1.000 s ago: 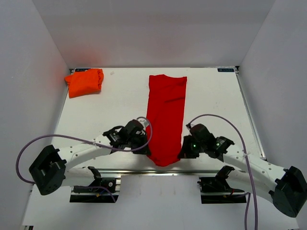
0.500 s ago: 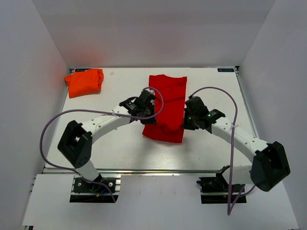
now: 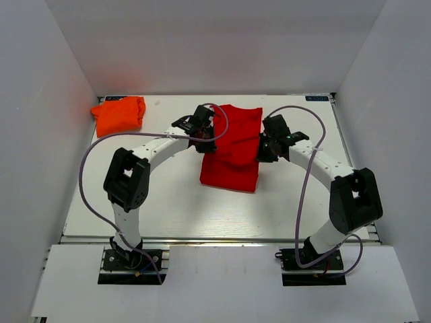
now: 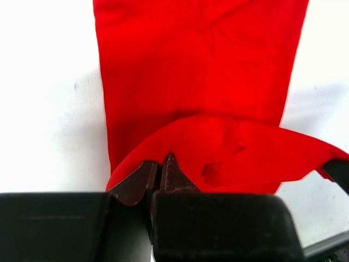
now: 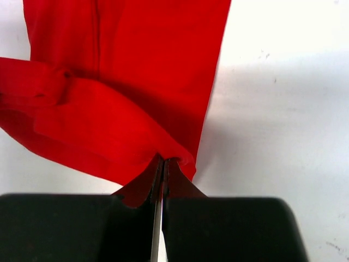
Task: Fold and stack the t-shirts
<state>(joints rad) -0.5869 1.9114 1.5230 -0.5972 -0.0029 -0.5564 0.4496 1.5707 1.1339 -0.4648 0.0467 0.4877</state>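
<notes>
The red t-shirt (image 3: 232,151) lies as a long strip on the white table (image 3: 168,195), its near end lifted and carried over the rest. My left gripper (image 3: 207,143) is shut on the left corner of that lifted hem, seen in the left wrist view (image 4: 159,166). My right gripper (image 3: 261,153) is shut on the right corner, seen in the right wrist view (image 5: 164,164). The lifted edge sags between them above the flat red cloth (image 4: 202,65). The orange t-shirt (image 3: 118,114) sits bunched at the far left corner.
White walls (image 3: 40,134) enclose the table on three sides. Purple cables (image 3: 91,168) arc from both arms over the table. The table's front rail (image 3: 215,241) runs along the near edge.
Both grippers have carried the red shirt's near hem away from me, from the table's front edge to its middle and beyond, doubling the strip over itself. The orange shirt has not moved.
</notes>
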